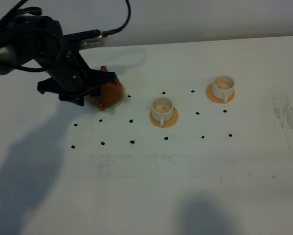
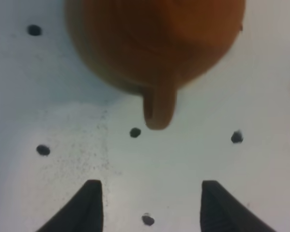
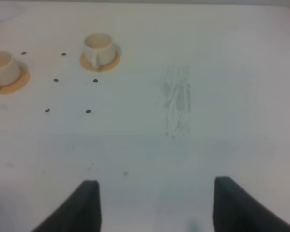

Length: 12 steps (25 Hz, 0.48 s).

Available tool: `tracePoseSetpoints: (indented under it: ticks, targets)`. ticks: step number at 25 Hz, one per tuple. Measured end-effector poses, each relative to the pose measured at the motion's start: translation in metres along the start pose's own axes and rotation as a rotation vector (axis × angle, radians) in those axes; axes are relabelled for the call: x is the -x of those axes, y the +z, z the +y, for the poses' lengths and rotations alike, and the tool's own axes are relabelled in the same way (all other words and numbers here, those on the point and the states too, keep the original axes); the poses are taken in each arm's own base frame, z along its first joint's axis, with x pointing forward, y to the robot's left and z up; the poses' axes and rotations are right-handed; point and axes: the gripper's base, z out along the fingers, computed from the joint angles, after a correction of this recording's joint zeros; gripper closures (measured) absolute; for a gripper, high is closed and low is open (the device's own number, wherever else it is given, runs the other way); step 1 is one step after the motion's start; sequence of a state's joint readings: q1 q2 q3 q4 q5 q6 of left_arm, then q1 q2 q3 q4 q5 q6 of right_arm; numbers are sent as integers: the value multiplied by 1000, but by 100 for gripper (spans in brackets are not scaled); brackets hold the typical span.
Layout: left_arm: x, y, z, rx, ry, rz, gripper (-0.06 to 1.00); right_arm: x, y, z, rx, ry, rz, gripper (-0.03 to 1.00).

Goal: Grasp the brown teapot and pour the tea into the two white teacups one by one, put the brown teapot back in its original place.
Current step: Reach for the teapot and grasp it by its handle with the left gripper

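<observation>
The right gripper (image 3: pixel 155 182) stood wide and empty over the surface (image 3: pixel 193 145). The left gripper (image 2: pixel 151 184) also stood wide, holding nothing; the handle (image 2: pixel 159 108) of the teapot (image 2: pixel 154 43) pointed toward it, short of its jaws. The teapot sat on its saucer (image 1: pixel 120 100) at upper left of the overhead frame. The near cup (image 1: pixel 162 107) stood at centre; the far cup (image 1: pixel 223 86) stood right of centre, higher up.
</observation>
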<state>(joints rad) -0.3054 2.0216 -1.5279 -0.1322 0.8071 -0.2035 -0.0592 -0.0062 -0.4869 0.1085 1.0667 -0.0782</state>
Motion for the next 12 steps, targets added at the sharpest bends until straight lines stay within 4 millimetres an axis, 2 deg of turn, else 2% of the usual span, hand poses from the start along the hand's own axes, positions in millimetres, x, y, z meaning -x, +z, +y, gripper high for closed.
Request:
tracePoseSetpoints:
  ticks: [5, 12]
  targets:
    - [10, 5, -6, 6, 39, -7, 49, 0, 0, 0, -1, 0, 0, 45]
    - [11, 15, -5, 14, -25, 10, 50, 0, 0, -1, -14, -8, 1, 45]
